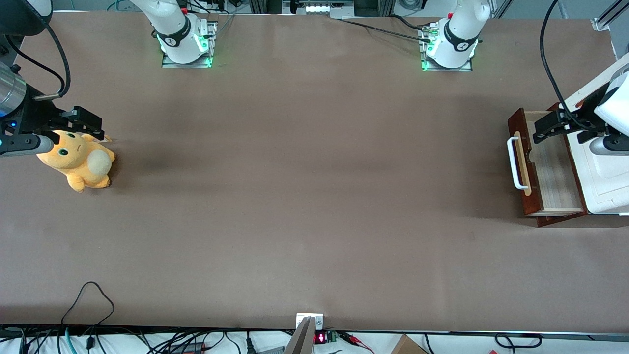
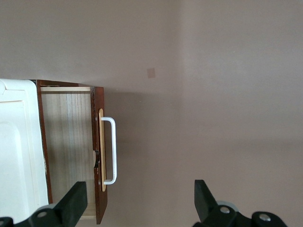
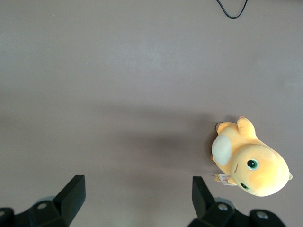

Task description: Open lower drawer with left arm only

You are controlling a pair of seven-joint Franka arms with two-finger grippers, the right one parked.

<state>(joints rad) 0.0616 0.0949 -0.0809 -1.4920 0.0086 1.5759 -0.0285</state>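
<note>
On the right of the front view, at the working arm's end of the table (image 1: pixel 314 196), you see the lower drawer (image 1: pixel 550 169) pulled well out from under the white box top (image 1: pixel 602 187), its pale wood inside showing and its white handle (image 1: pixel 515 162) free. Your end effector (image 1: pixel 546 129) hangs above the drawer's farther corner, fingers (image 2: pixel 73 203) spread wide, gripping nothing. Judged from this, the opening looks done; only backing the left arm (image 1: pixel 607 105) away seems left.
</note>
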